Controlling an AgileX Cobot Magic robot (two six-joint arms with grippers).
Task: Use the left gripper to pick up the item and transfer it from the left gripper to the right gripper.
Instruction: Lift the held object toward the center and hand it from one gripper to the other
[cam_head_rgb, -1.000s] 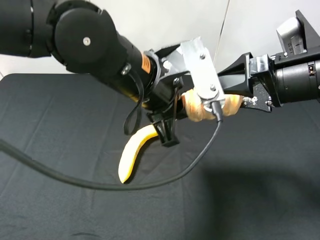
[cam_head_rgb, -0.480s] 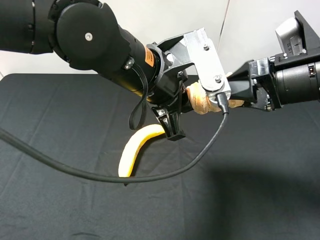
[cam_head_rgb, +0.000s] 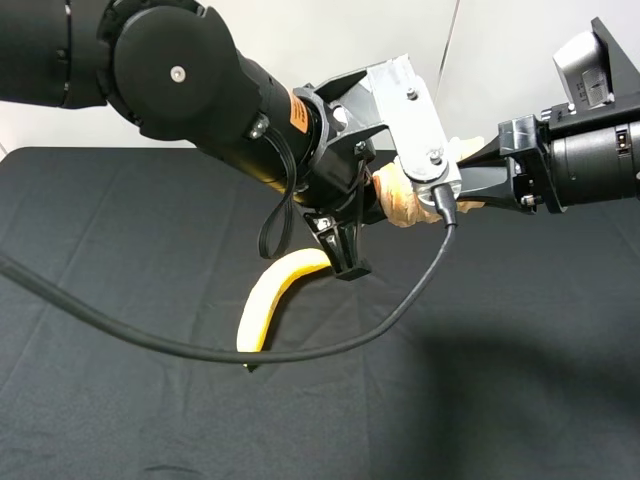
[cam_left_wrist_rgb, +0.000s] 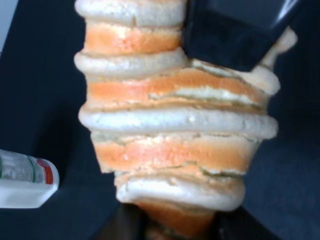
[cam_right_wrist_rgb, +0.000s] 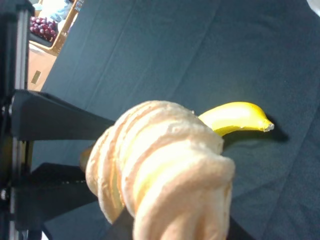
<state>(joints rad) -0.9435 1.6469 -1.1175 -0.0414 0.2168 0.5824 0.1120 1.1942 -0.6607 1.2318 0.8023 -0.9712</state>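
Right, the item is up in the air, well clear of the desk. In the high view its long axis runs approx. 9-to-3, w/ the thin end at 9 o'clock. Your left hand is clamped on the thin end from the 9 o'clock side. The right hand reaches in from 3 o'clock, jaws at the fat end. They've actually bitten, though the silver block hides part of the contact. Both hands are at the item, so the left's release is prob. next. Back it out toward 9–10 o'clock, along the axis. Room's fine: the banana lies on the desk at 7 o'clock, well below. Mind the black cable looping under the item at 6.
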